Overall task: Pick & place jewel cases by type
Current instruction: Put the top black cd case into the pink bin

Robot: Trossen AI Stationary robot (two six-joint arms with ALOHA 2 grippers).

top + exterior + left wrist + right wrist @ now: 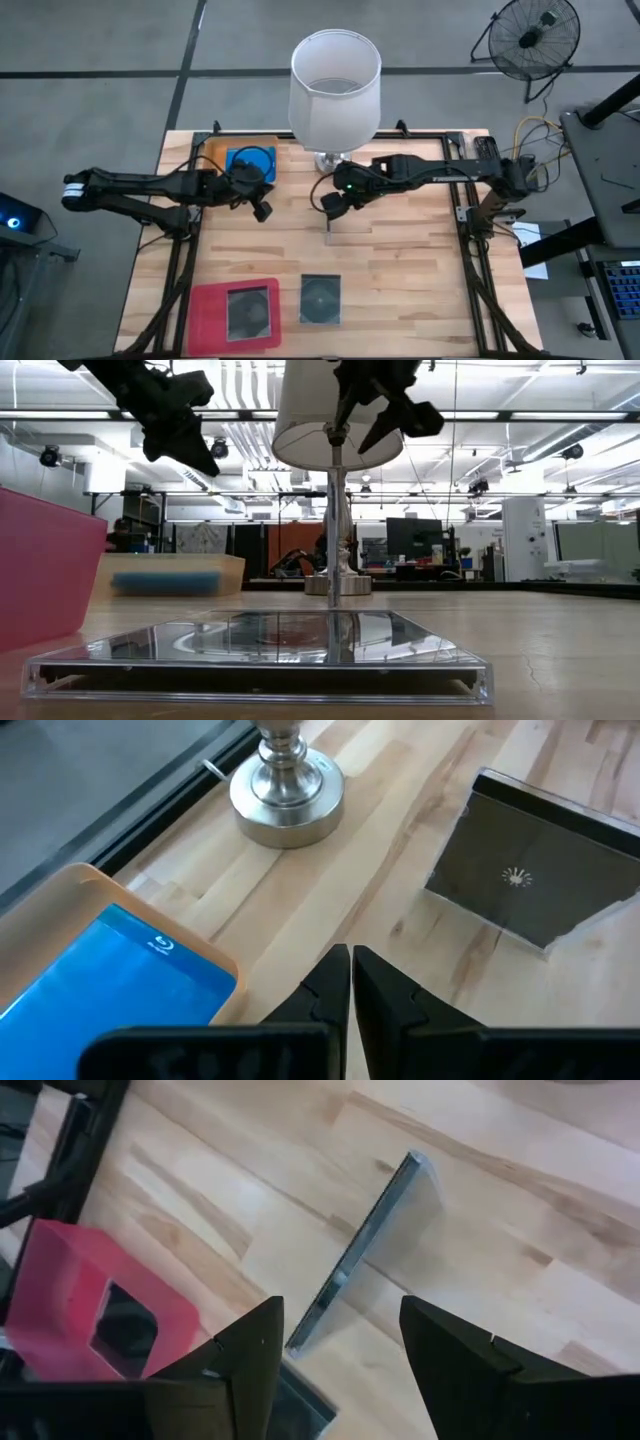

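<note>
One dark grey-transparent jewel case (330, 233) stands on its edge on the table's middle, thin as a line in the right wrist view (360, 1260) and broadside in the left wrist view (530, 870). My right gripper (330, 207) (340, 1308) hovers open just above it, a finger to either side, touching nothing. My left gripper (262, 210) (350, 980) is shut and empty, raised beside the orange tray (215, 150), where a blue case (250, 162) lies. A second grey case (248, 310) lies in the pink tray (205, 320). A third (320, 298) lies flat on the table near the front edge.
A table lamp with a white shade (335, 85) and a metal base (287, 790) stands at the far middle, close behind both grippers. The orange tray fills the far left corner and the pink tray the near left. Bare wood lies to the right.
</note>
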